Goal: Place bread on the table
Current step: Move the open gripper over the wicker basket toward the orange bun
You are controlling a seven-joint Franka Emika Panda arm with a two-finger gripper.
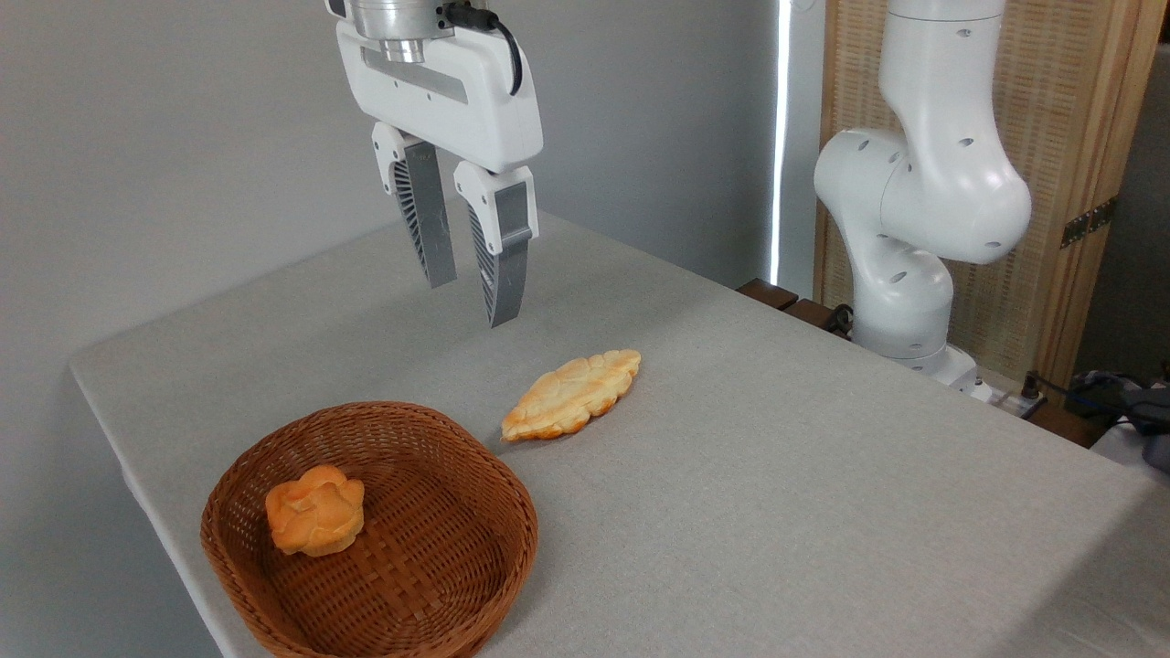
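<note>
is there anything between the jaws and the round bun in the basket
Only the near rim of the wicker basket. The gripper hangs open above bare table, and the bun sits inside the basket; the flat pastry lies off to the right.

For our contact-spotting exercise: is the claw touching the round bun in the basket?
Apart. The camera view shows the open claw hanging high above the table, with bare cloth and the basket rim between it and the bun.

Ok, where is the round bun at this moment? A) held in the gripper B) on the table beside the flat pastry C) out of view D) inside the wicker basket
D: the bun sits inside the basket, while the gripper hangs open and empty above the table.
</note>
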